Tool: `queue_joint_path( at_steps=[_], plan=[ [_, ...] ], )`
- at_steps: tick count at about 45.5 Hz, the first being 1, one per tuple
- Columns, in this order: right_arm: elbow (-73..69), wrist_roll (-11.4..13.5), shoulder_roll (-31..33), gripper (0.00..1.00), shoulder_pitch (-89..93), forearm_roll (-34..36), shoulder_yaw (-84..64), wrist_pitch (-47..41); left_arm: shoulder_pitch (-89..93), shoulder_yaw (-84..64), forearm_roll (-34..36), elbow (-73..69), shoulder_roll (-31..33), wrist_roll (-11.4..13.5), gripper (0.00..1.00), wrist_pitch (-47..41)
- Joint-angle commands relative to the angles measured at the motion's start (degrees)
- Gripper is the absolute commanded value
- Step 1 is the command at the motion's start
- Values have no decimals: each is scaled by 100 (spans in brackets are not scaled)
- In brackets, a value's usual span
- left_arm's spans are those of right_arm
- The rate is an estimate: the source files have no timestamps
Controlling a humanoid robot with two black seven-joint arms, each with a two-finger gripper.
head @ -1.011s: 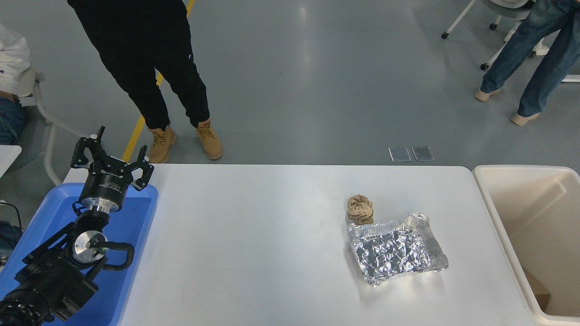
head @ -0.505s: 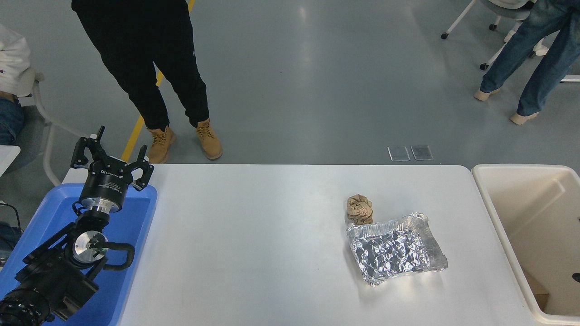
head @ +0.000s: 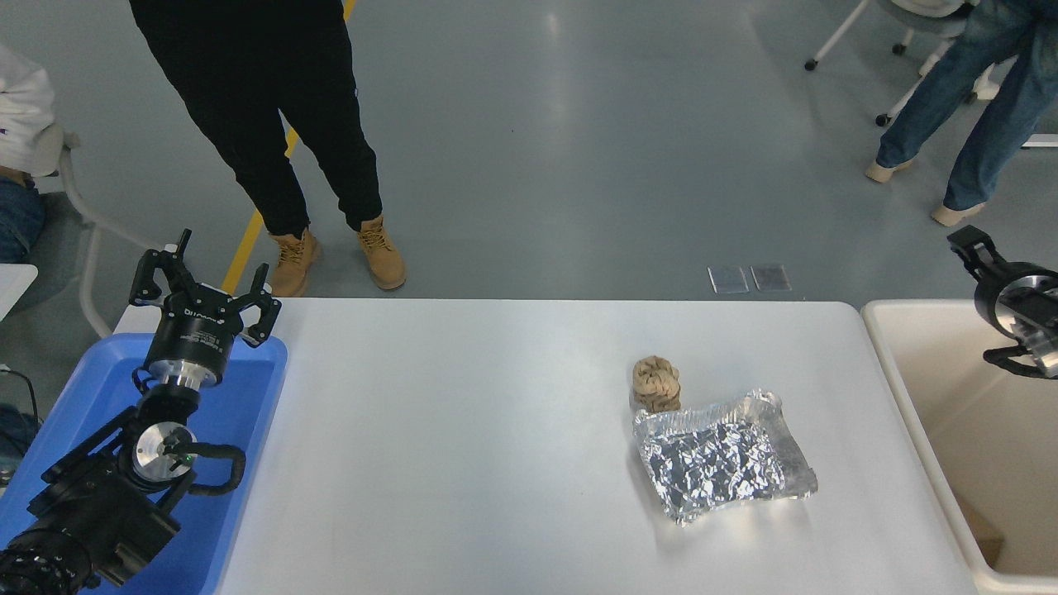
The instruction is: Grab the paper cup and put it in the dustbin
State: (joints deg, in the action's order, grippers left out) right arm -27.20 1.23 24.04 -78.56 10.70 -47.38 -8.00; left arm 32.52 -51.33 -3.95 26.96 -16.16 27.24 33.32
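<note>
Head view: right claw [head: 969, 248] at 3 o'clock above the dustbin [head: 909, 388], finger state indiscernible; paper cup not visible. Left claw [head: 202, 285], fingers apart, parked at 8 o'clock over the table [head: 463, 430].

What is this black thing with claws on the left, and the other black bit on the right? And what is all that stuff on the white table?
This picture is taken from a camera high up on a robot, looking down over its white table. The clawed thing is the robot's left gripper, a kind of hand. Its fingers are spread open and it holds nothing, parked over a blue tray.

At the right edge you see part of the robot's right arm, above a big cream dustbin. Only a bit of it shows, so I cannot tell if that hand is open or shut.

On the table lie a crumpled brown paper ball and, right next to it, a shiny foil tray. No paper cup can be seen. People stand on the floor beyond the table.
</note>
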Motion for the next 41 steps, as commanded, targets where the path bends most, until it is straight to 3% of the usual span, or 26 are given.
queue_joint_path(
  at_steps=[1,7,15,28,41],
  plan=[
    [-285,167,-699,100,-1538,-436,-685,-1441,0,9,-1,2,7,0,99,-9],
    [-1057,220,-717,100,-2197,-805,-711,-1810,0,9,-1,2,-1,0,99,-9],
    [-3104,290,-550,100,-3181,-1438,-931,-1968,0,9,-1,2,-1,0,99,-18],
    [-5469,528,-532,100,-4930,-1492,-1449,-2618,0,9,-1,-6,-1,0,99,-18],
    [-5946,519,-541,100,-5670,-1483,-1467,-3234,0,9,-1,-6,-1,0,99,-18]
  ],
)
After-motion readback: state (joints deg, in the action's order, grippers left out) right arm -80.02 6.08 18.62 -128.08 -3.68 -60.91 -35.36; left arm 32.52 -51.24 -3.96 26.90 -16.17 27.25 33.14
